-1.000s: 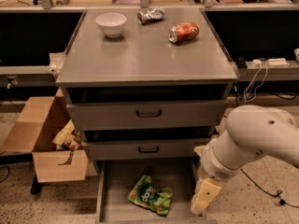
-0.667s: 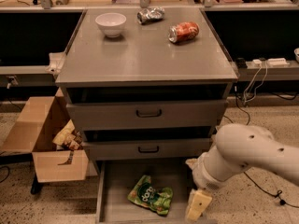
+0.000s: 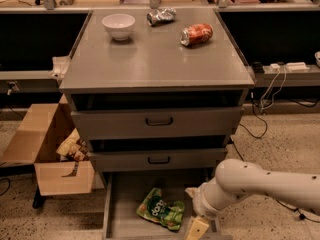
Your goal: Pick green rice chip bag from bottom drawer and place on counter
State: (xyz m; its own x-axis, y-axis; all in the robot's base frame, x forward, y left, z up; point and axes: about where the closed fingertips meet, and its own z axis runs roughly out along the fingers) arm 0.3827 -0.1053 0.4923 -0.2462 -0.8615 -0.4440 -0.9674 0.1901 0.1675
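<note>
Bag (image 3: 161, 210): in open drawer (image 3: 125, 209), not lifted
Hand (image 3: 197, 229): just right of bag, grip cannot tell
Left: grasp, carry to tabletop (image 3: 155, 59)

Dim warm overhead light — flat grey bench top (image 3: 150, 59) lit, black shadow under its front edge — cream tool (image 3: 196, 229) duller, well below that edge, right of centre.
</note>
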